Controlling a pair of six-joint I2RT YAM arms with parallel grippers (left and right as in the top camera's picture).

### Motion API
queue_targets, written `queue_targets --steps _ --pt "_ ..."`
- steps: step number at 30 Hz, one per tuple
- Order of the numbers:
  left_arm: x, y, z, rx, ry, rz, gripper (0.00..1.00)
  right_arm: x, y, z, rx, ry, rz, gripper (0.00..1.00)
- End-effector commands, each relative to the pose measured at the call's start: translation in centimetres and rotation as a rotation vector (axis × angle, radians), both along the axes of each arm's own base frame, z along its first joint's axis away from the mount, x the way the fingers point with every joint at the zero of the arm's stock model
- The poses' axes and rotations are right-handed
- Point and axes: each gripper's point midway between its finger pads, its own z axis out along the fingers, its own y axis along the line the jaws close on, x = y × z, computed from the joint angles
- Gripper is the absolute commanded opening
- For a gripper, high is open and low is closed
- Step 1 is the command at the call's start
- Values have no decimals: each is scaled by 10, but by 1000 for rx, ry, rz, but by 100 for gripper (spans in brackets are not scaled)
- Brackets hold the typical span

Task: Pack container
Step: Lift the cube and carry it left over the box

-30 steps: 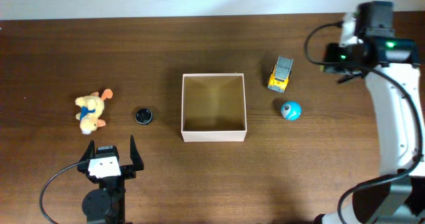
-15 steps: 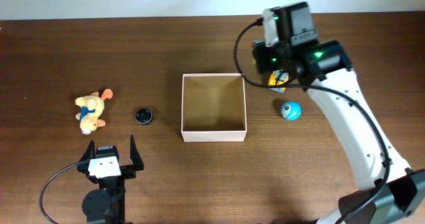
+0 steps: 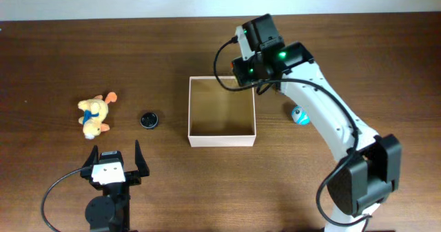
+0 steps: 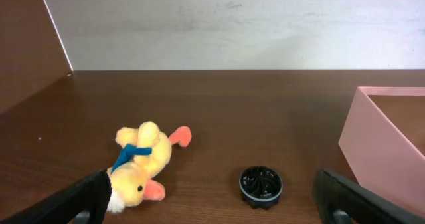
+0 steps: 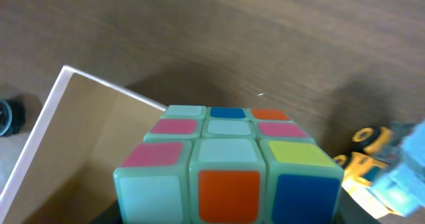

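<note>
Right wrist view alone reveals a multicoloured puzzle cube (image 5: 229, 161) clamped in the right gripper (image 5: 226, 207), hanging above the upper right corner of the container (image 3: 222, 138). Overhead hides it beneath the right arm (image 3: 324, 115), which stretches in from the lower right of the frame. At lower left the left gripper (image 3: 115, 151) rests with its jaws wide apart. Square, white-walled and tan inside, the container sits mid-table.

A pale green cube (image 5: 229, 164) is tiled pink, blue, orange, yellow and white. The box (image 3: 222, 139) is walled white, lined tan. The duck (image 3: 94, 115) is coloured yellow, with blue scarf and orange feet. The disc (image 3: 149, 119) is black, the ball (image 3: 301, 115) blue, the table (image 3: 69, 53) dark brown.
</note>
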Motion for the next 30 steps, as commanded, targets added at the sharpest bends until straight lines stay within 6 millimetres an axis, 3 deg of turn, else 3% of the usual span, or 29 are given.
queue_targets --steps 1,10,23,30 --pt "0 -1 0 15 -4 -8 99 -1 17 -7 20 19 24 46" --pt "0 -1 0 15 -4 -8 99 -12 18 -34 16 129 -26 46" --pt "0 -1 0 15 -4 -8 99 -28 39 -48 31 193 -98 46" --pt "0 -1 0 15 -4 -8 99 -31 33 -77 -25 251 -185 46"
